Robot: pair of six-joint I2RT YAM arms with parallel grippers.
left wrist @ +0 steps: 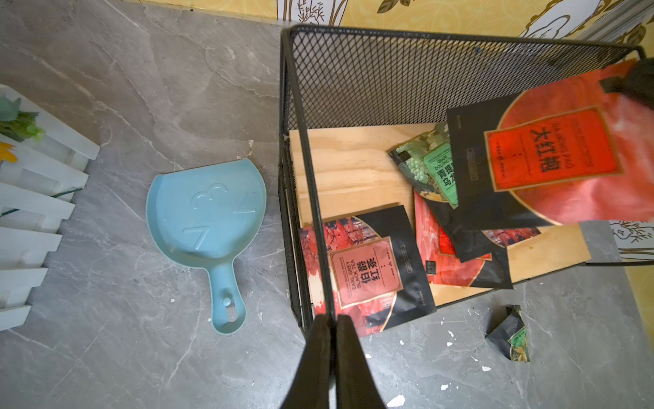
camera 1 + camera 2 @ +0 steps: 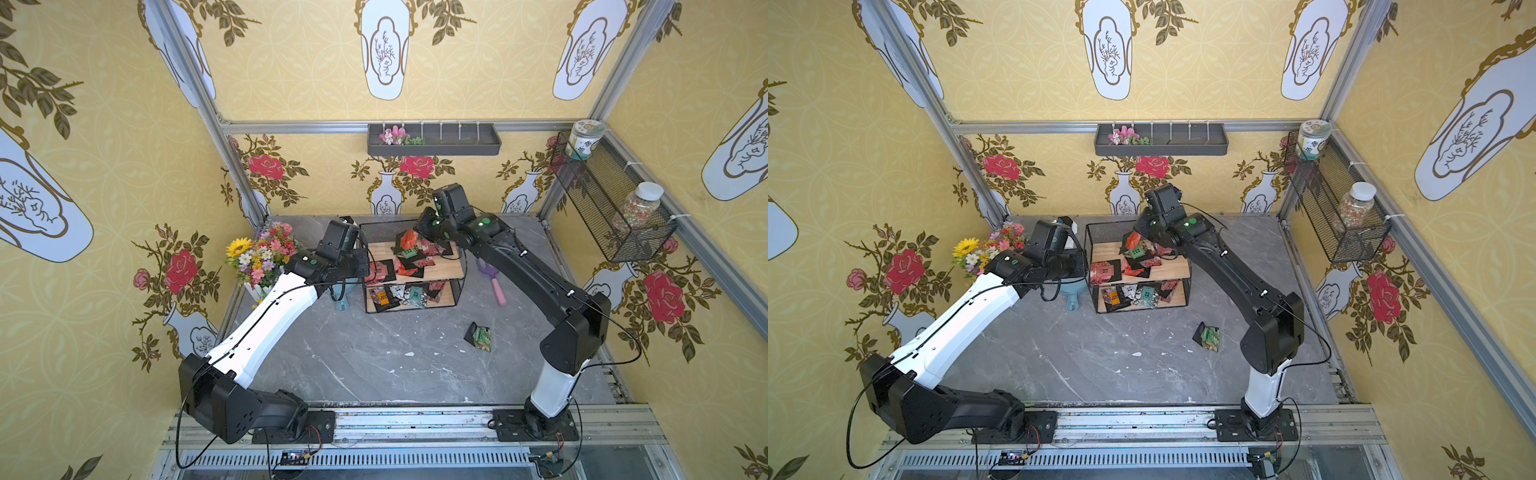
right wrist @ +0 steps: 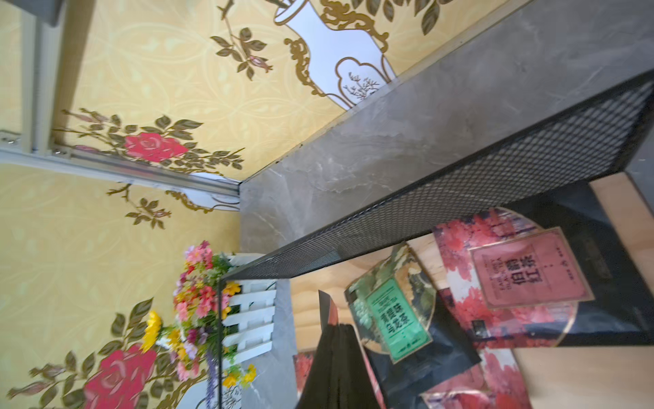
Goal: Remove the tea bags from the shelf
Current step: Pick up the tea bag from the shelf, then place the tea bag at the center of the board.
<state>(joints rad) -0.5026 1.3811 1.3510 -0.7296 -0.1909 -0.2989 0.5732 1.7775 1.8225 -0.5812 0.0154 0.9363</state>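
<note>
The right jaws pinch just a corner of the red Da Hong Pao tea bag [image 1: 552, 155], which hangs over the upper board [image 1: 354, 166] of the shelf [image 2: 376, 232] near 12 o'clock. It may slip free or snag the mesh back [image 1: 424, 70]. The left jaws are clamped on the shelf's wire rail [image 1: 313, 184] at 9 o'clock.

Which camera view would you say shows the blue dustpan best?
The left wrist view: the blue dustpan lies whole and unobstructed there. Both top views show just a part of it, mostly hidden; the right wrist view misses it.
</note>
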